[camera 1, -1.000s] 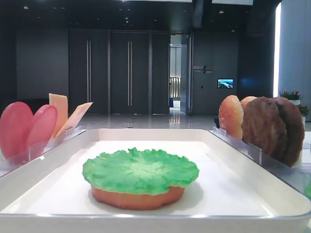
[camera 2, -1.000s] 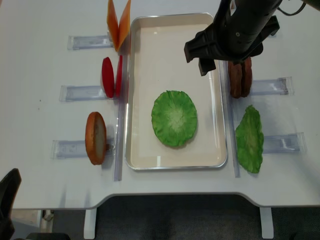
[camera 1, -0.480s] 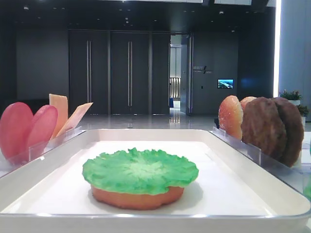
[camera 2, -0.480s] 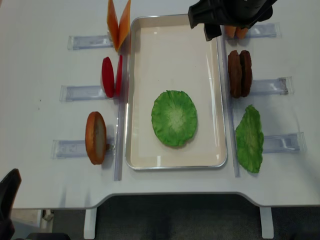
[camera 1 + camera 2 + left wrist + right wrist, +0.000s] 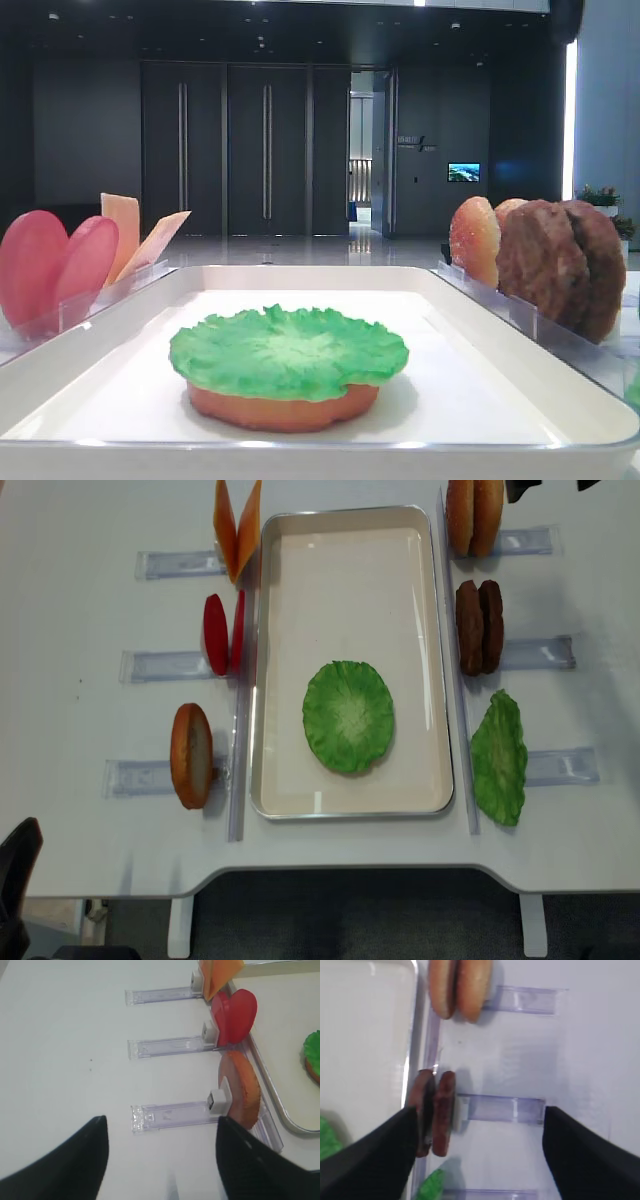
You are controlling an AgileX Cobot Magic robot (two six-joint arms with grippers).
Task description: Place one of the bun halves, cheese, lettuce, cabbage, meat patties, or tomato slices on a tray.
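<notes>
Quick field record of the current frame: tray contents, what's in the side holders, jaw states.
tray: holds one bun half with lettuce on top
left of tray: cheese, tomato slices, one bun half, all on edge in clear holders
right of tray: two bun halves, meat patties, second lettuce leaf
right gripper: jaws open, empty, above the patties
left gripper: jaws open, empty, above the left holders

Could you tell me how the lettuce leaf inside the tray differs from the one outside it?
The lettuce on the tray lies flat on a bun half, looking round from above; the lettuce beside the tray leans at its clear holder, looking narrower. Both are bright green and ruffled.
</notes>
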